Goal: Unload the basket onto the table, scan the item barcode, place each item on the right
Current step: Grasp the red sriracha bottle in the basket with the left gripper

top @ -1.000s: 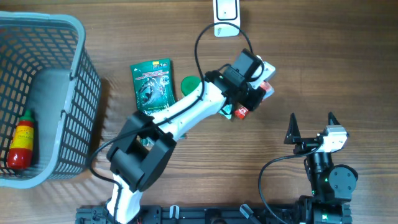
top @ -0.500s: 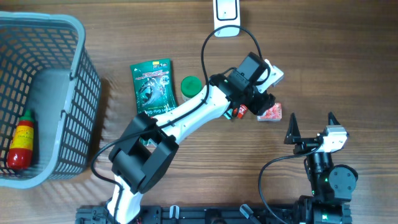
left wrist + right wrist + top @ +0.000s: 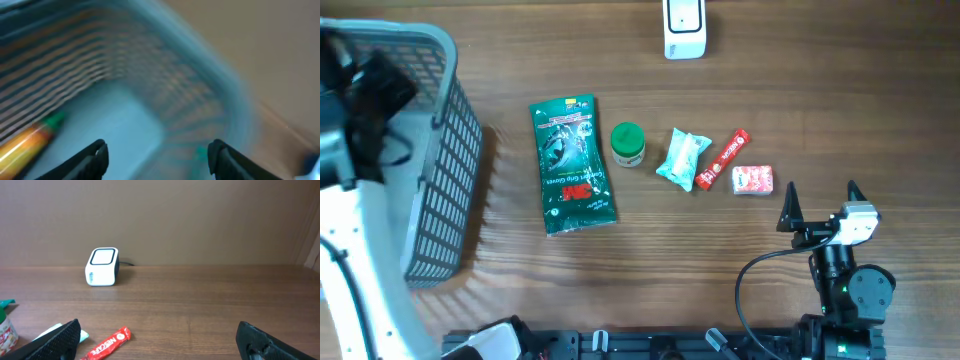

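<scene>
Near edge, right gripper (image 3: 820, 188): well above the table (image 3: 820, 90) at the right, fingers spread wide, nothing between them.
Box (image 3: 752, 179): small, red and white, flat on the wood just beyond the right gripper's left finger; right end of the item row; print too small to read.
Stick (image 3: 722, 160): slim red sachet, slanted, just left of the box; white lettering reads "NESCAFE" in the right wrist view.
Packet (image 3: 682, 158): pale teal and white, crumpled, touching or nearly touching the stick's lower end; no readable text.
Jar (image 3: 627, 143): small, green lid facing up, white body, just left of the packet.
Pouch (image 3: 571, 165): large dark green bag lying flat, left end of the row, close beside the jar; a red patch and white lettering on it, too fine to read.
Items to scan: all five lie free on the table, none in either gripper, well apart from the scanner.
Basket (image 3: 440, 160): grey plastic mesh at the far left, partly covered by the left arm.
Left gripper (image 3: 159, 157): above the basket's inside, fingers parted with an empty gap; its view is blurred.
Bottle (image 3: 30, 142): orange-yellow with a green cap, lying in the basket.
Scanner (image 3: 682, 28): white block with a dark side, at the far edge, centre, a cable behind it.
</scene>
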Tool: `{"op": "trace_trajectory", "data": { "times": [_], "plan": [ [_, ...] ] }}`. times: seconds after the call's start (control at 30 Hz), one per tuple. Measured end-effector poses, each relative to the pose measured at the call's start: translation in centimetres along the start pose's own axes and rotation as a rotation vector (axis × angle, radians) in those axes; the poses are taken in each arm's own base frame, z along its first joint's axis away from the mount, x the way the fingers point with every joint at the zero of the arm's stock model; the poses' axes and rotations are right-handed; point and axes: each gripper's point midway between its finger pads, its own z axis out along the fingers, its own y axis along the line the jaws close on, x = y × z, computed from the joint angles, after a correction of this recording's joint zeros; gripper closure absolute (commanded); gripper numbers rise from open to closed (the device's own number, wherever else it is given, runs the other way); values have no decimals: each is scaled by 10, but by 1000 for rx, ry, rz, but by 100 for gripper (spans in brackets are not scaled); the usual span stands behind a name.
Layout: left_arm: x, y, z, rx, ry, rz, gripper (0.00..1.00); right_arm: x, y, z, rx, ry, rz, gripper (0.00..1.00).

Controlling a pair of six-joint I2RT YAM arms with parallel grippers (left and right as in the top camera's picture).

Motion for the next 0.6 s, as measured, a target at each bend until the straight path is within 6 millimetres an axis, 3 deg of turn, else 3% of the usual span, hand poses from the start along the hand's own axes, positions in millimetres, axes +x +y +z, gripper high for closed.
{"op": "trace_trajectory", "data": {
  "times": [0.1, 0.27, 0.4, 0.5, 0.6],
  "plan": [
    [9, 109, 14, -256, 56, -262, 32, 0, 0, 0, 0, 0, 0, 0],
    [58, 191, 49, -479, 92, -369, 29, 0, 0, 0, 0, 0, 0, 0],
    [84, 226, 92, -540, 106, -261, 24, 0, 0, 0, 0, 0, 0, 0],
    [102, 239, 125, -546, 204, -85, 21, 0, 0, 0, 0, 0, 0, 0],
    [121, 247, 145, -526, 332, 153, 17, 0, 0, 0, 0, 0, 0, 0]
  ]
}}
